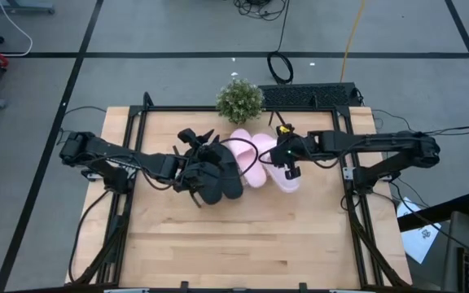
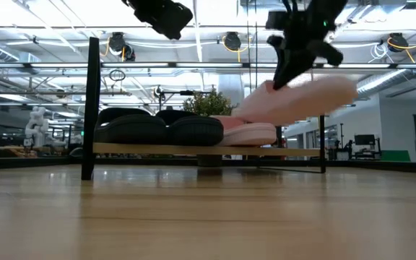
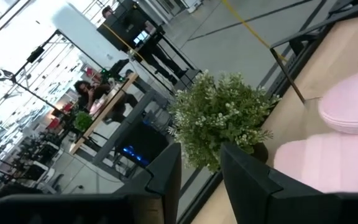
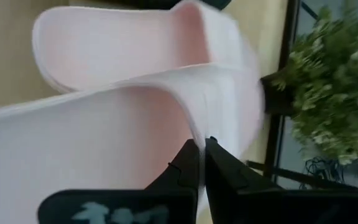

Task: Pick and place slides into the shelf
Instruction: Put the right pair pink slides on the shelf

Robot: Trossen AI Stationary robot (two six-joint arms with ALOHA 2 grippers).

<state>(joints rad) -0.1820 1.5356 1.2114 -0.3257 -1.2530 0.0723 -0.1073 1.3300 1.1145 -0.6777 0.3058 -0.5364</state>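
The shelf [image 2: 193,149] holds both black slides [image 2: 161,128] and one pink slide [image 2: 251,133]. The right jaws [image 4: 202,163] pinch the strap of the second pink slide [image 2: 305,97], lifted above the shelf's right end. The left jaws [image 3: 199,174] stand slightly parted and empty, over the black pair.

The left gripper [image 1: 192,172] is hiding part of the black slides [image 1: 218,175]; its fingers are not showing clearly.

A robotics lab or workshop hall is shown: behind the wooden surface [image 2: 208,217], ceiling lights [image 2: 231,40], further benches and monitors [image 2: 363,139] are seen, and cables [image 1: 280,67] are laid on the taped floor.
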